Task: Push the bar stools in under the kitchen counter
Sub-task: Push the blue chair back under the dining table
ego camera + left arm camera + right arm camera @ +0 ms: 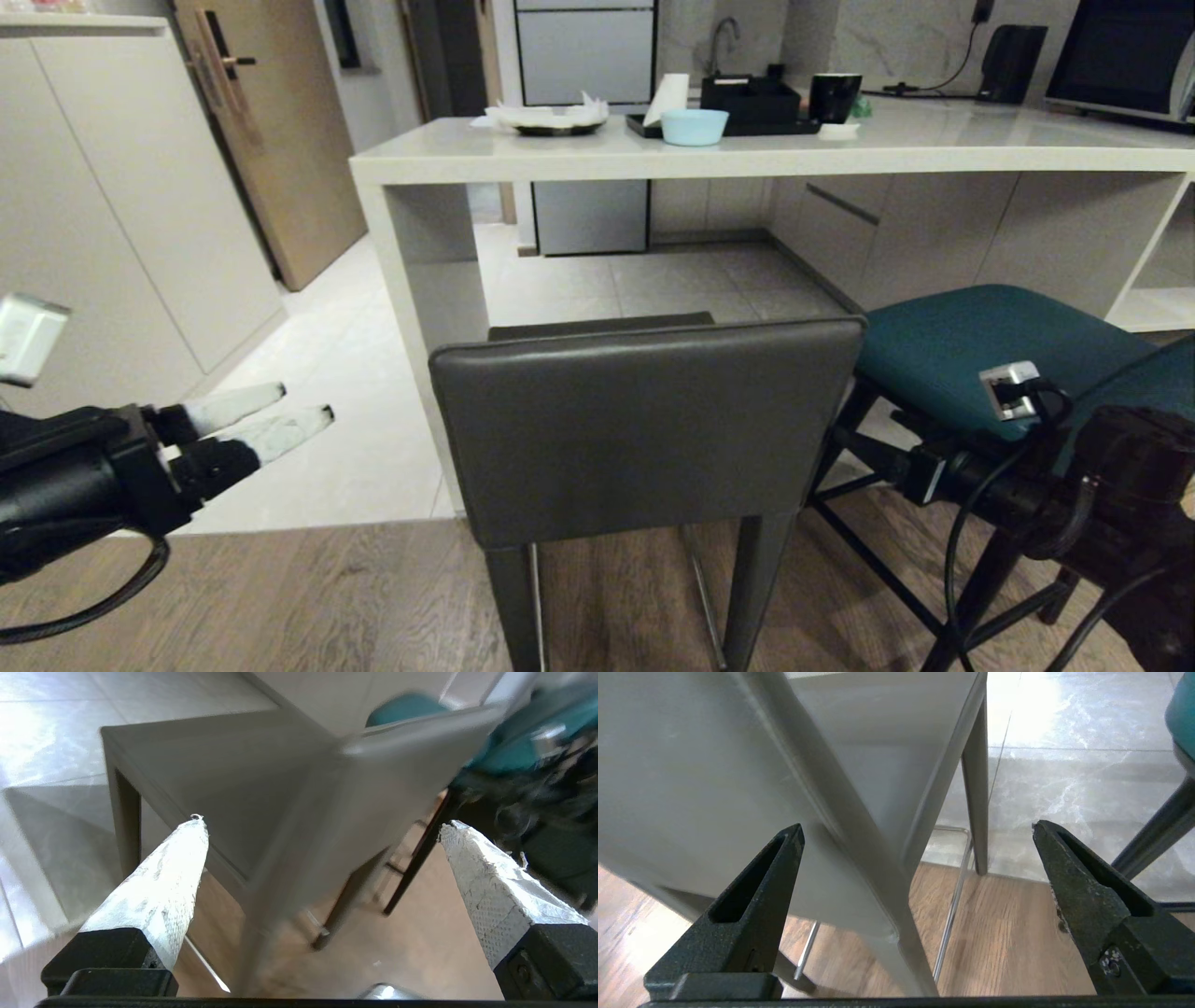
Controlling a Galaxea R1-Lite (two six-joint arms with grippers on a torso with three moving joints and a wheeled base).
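The dark grey bar stool [644, 420] stands in the middle, its low back toward me, in front of the kitchen counter [747, 159]. The teal bar stool [990, 345] stands to its right, also out from the counter. My left gripper [304, 401] hovers open to the left of the grey stool, apart from it; the left wrist view shows the grey stool [289, 788] ahead of the white-wrapped fingers [168, 882]. My right arm [1018, 485] reaches in from the right. The right gripper [917, 825] is open, with the side edge of the grey stool's back [859, 826] between its jaws.
The counter's slab side panel [411, 280] stands just beyond the grey stool's left side. A blue bowl [695, 126], a black tray [756, 107] and a plate [551, 119] sit on the counter. Tall white cabinets [103, 205] line the left. Wood floor [308, 597] meets pale tiles.
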